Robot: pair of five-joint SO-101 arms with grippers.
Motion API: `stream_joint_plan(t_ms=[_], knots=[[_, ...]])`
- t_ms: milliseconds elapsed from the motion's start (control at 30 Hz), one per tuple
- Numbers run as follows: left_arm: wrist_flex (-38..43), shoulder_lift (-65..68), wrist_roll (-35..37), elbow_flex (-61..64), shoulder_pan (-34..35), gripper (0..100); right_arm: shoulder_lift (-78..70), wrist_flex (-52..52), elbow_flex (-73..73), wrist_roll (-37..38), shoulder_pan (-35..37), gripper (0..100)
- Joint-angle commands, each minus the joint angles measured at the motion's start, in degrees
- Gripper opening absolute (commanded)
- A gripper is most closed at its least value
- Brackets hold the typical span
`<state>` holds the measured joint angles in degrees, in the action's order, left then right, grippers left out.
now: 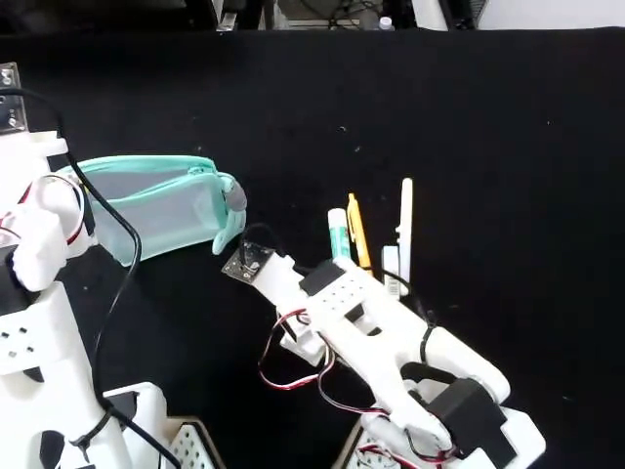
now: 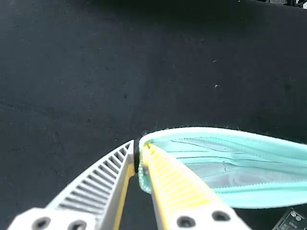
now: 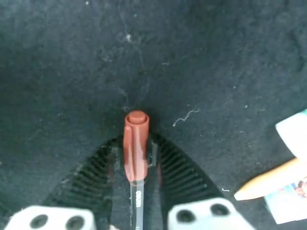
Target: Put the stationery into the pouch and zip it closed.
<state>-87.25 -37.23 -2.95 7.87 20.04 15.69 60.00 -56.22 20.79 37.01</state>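
Observation:
The teal mesh pouch [image 1: 161,203] lies on its side at the left of the black table. My left gripper [image 2: 140,160] is shut on the pouch [image 2: 225,163] at the end of its zip edge; the mouth gapes slightly. My right arm [image 1: 342,303] hangs over the table's middle. My right gripper [image 3: 136,160] is shut on a pen with a red-brown cap [image 3: 136,146], its cap pointing out past the fingertips, just over the cloth. Just beyond the arm lie a green-and-white glue stick [image 1: 338,234], an orange pen [image 1: 358,233] and a white pen [image 1: 405,223].
A small white item [image 1: 391,264] lies by the white pen, partly under the arm. The orange pen's tip [image 3: 268,183] and a white object [image 3: 293,130] lie close beside my right gripper. Bare black cloth [image 1: 439,107] covers the far and right side.

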Motion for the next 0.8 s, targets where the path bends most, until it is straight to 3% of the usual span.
stream_joint_plan(t_ms=[0, 200, 300, 467, 767], knots=[[-0.7, 0.62, 0.0, 3.74, -0.31, 3, 4.18, 1.76, 3.12, 0.88, 0.18, 1.1], [-0.88, 0.62, -0.18, 3.74, -0.31, 3, 26.59, 12.31, 12.26, 0.97, -7.38, 1.1], [-0.88, 0.62, -0.09, 3.74, -0.31, 3, 40.75, 12.57, 18.33, 0.44, -10.02, 1.1], [-0.88, 0.62, 0.09, 3.91, -2.77, 3, 54.46, 4.04, 23.52, -4.48, -8.09, 1.1], [-0.97, 0.62, 0.09, 4.44, -12.53, 3, 57.63, -14.07, 24.66, -8.26, -4.31, 1.1]])
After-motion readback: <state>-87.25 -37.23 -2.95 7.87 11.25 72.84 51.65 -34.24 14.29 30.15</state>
